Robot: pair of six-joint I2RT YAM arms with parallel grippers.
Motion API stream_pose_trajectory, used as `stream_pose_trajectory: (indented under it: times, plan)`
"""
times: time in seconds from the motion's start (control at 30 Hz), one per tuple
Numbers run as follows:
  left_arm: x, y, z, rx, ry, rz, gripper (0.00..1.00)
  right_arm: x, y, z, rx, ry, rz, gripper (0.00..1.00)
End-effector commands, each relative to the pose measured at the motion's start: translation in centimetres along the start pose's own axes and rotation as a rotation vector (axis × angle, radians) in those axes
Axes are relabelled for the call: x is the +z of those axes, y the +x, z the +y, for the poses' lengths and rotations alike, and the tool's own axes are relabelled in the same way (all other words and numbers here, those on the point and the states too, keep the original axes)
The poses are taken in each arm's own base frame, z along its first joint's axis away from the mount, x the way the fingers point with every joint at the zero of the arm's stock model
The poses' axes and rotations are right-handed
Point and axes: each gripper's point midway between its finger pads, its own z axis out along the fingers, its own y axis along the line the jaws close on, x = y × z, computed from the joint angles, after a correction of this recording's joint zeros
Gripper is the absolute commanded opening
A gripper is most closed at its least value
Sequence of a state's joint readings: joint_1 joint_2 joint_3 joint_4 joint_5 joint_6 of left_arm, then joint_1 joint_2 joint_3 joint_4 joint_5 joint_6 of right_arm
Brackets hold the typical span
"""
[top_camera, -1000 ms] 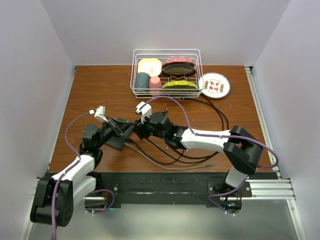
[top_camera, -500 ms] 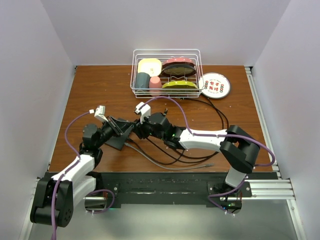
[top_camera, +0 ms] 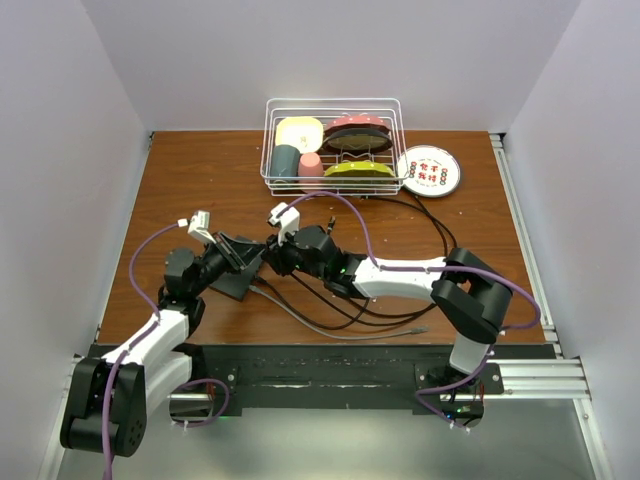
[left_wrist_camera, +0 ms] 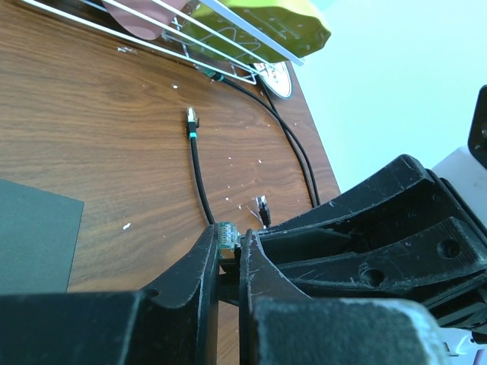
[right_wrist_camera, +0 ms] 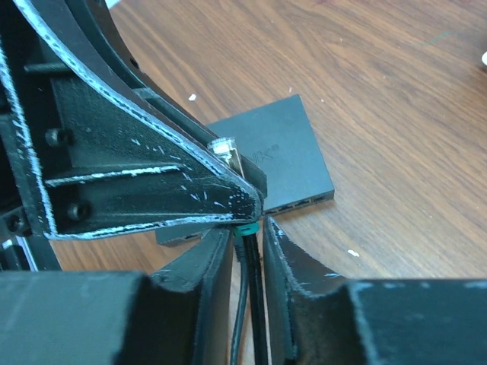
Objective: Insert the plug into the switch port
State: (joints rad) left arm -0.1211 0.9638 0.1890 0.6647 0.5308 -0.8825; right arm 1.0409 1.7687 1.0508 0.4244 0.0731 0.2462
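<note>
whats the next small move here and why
Probably close the right gripper: its jaws are around the cable just behind the plug, which the left gripper clamps. Once the right grips it, the left can let go.

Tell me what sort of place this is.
Probably a robot lab test cell: plain walls box in a wooden table, two arms are bolted at its edge, and props like a dish rack, switch and cables sit on it.

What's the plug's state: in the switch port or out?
Out. The plug is pinched in the left gripper alone, held apart from the switch.
</note>
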Motion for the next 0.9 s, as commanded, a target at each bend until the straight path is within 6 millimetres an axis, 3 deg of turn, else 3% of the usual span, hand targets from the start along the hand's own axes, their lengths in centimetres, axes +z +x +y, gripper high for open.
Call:
stream_pose_trajectory:
  times: [0.0, 0.33, 0.6, 0.87]
  plan:
    - [0.3, -1.5, -2.1, 0.016, 0.061, -0.031, 0.00, -0.3, -3.3, 0.6, 0.033, 0.008, -0.134, 0.22]
    - [0.3, -1.2, -1.8, 0.011, 0.051, -0.025, 0.00, -1.6, -5.1, 0.5, 0.043, 0.022, -0.216, 0.18]
    - [0.4, -1.2, -1.6, 0.008, 0.045, -0.026, 0.00, -1.9, -5.1, 0.7, 0.036, 0.015, -0.216, 0.25]
    - [0.4, -1.2, -1.7, 0.005, 0.053, -0.026, 0.00, -1.7, -5.0, 0.7, 0.033, 0.018, -0.213, 0.25]
